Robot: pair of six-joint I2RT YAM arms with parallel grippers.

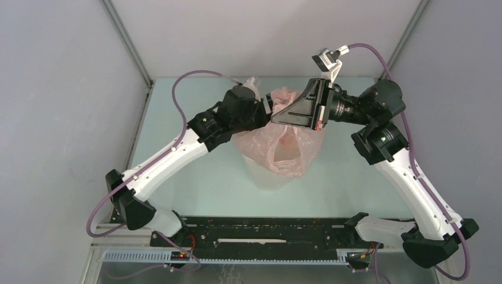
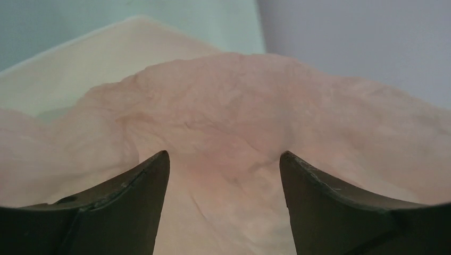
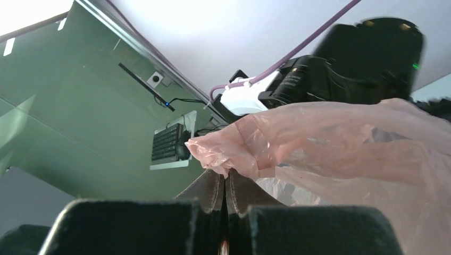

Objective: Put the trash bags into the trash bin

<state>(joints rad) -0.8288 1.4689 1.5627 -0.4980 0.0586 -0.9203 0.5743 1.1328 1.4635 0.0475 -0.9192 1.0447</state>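
Bag [image 1: 284, 148]: pink film, hanging into bin [image 1: 263, 177] at table [image 1: 195, 177] centre, mouth open | left tool [image 2: 223, 158]: wide, gripping nothing, over film at bin's 11 o'clock | right tool [image 3: 224, 179]: pinching bag edge at 1 o'clock | progress: likely mid-way; far edge raised, not yet seated.

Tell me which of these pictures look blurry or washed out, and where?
Top view: evenly lit and sharp, with the bag clear. Left wrist view: the bag fills the frame, soft and low in contrast. Right wrist view: the top-left corner glares white, and the other arm is blurred.
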